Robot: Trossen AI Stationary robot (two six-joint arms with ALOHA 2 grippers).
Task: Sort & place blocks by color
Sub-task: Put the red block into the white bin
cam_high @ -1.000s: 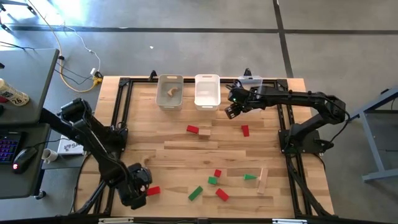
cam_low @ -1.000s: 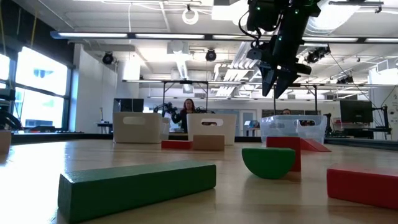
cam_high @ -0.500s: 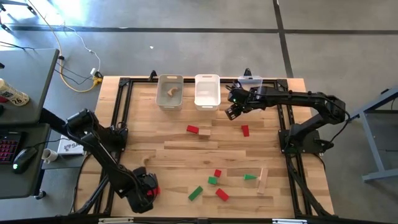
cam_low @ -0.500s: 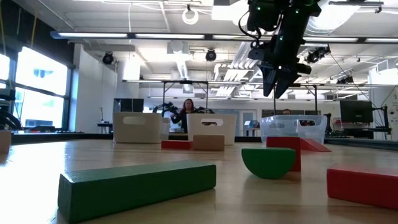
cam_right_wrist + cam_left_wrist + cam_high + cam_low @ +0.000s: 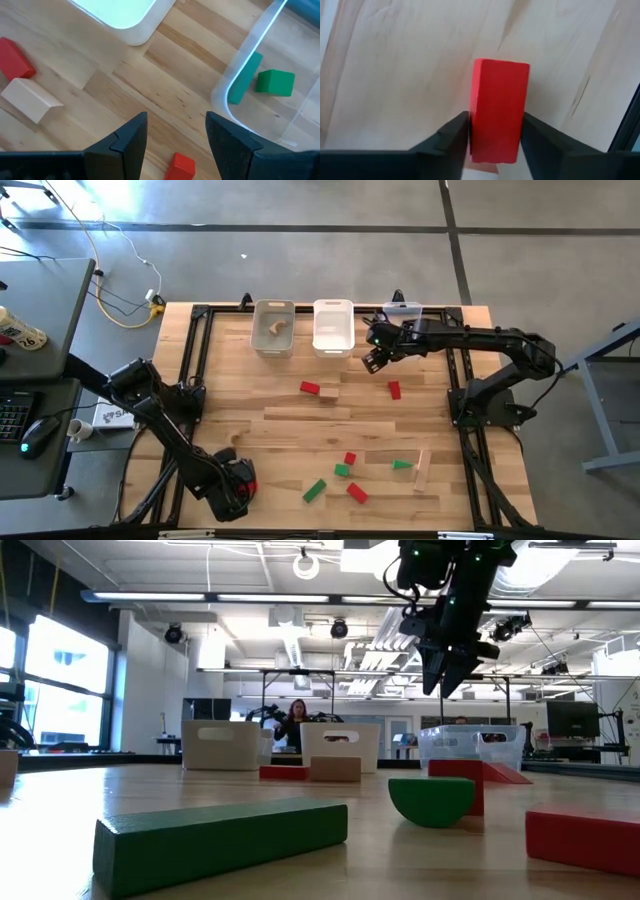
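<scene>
My left gripper point(image 5: 495, 137) has its jaws against the long sides of a red brick point(image 5: 497, 117) near the tabletop's front-left corner (stiff, light, probably slick), while my right gripper point(image 5: 175, 132) hangs open near the clear bin point(image 5: 260, 95).

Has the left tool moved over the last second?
Yes. The left tool has shifted toward the green brick, now covering the red block it sat beside, fingers at both its sides.
</scene>
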